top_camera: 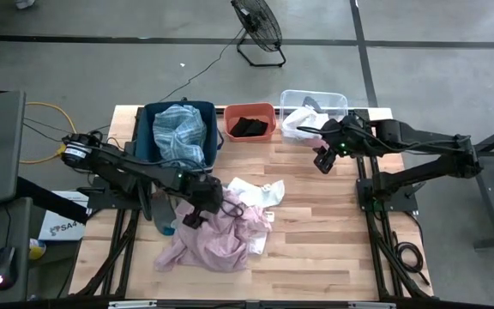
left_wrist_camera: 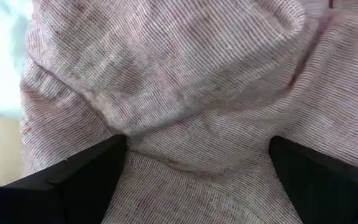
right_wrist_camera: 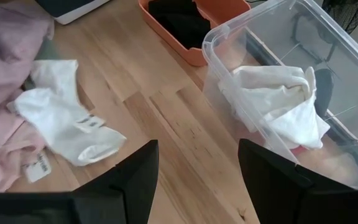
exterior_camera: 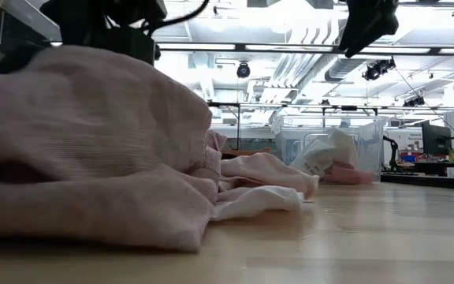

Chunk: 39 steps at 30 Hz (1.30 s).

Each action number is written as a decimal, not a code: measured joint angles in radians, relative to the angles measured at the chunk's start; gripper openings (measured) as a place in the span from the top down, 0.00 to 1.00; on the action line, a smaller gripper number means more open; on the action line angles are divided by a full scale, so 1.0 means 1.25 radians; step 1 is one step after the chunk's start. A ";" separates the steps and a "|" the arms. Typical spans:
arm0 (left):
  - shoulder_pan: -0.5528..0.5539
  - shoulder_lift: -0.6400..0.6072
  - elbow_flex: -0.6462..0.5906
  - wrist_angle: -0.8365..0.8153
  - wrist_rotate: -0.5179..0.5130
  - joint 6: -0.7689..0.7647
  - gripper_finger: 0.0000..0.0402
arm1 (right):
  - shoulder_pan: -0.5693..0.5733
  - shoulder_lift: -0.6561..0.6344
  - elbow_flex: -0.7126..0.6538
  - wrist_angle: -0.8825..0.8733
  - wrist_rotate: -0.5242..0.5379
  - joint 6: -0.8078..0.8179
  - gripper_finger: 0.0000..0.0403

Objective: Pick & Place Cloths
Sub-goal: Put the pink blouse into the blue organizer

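A large pale pink cloth (top_camera: 217, 236) lies crumpled on the table's near middle, and it fills the left wrist view (left_wrist_camera: 185, 74). My left gripper (top_camera: 197, 209) stands open on the cloth's far left part, fingers spread wide (left_wrist_camera: 197, 149). A white cloth (top_camera: 260, 193) lies on the table against the pink one's far right edge. My right gripper (top_camera: 324, 161) hangs open above the table beside the clear bin, with nothing between its fingers (right_wrist_camera: 197, 155). My left gripper comes at the pale pink cloth from above, slanting down. Both open fingertips (left_wrist_camera: 114, 146) rest in the fabric, and a wrinkled ridge of cloth (left_wrist_camera: 197, 127) rises between them. The cloth lies slack on the table.
Three bins stand along the far edge. A blue bin (top_camera: 148, 129) holds a blue plaid cloth (top_camera: 181, 133), an orange bin (top_camera: 250, 110) holds a black cloth (top_camera: 249, 127), and a clear bin (top_camera: 337, 101) holds a white cloth (right_wrist_camera: 278, 106). A grey-green piece (top_camera: 162, 215) shows at the pile's left.
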 joint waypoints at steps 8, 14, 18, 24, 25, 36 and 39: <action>0.046 0.033 0.000 -0.010 -0.066 0.021 0.03 | 0.026 0.000 0.000 0.000 -0.002 0.041 0.47; 0.050 0.085 0.003 -0.002 -0.081 0.020 0.03 | 0.064 0.000 0.000 -0.004 -0.005 0.065 0.47; 0.050 0.093 0.002 0.005 -0.079 -0.004 0.05 | 0.087 0.000 0.000 -0.004 -0.006 0.066 0.47; 0.051 0.088 0.003 0.001 -0.053 -0.038 0.33 | 0.103 0.000 0.000 -0.003 -0.003 0.066 0.47; 0.051 0.089 0.006 -0.002 -0.043 -0.045 0.41 | 0.105 0.000 0.000 -0.003 -0.002 0.066 0.47; 0.047 0.092 0.066 -0.077 0.000 -0.058 0.94 | 0.107 0.000 0.000 -0.003 0.000 0.064 0.47; 0.037 0.092 0.119 -0.116 -0.002 -0.057 0.94 | 0.107 0.000 0.000 -0.003 0.000 0.064 0.47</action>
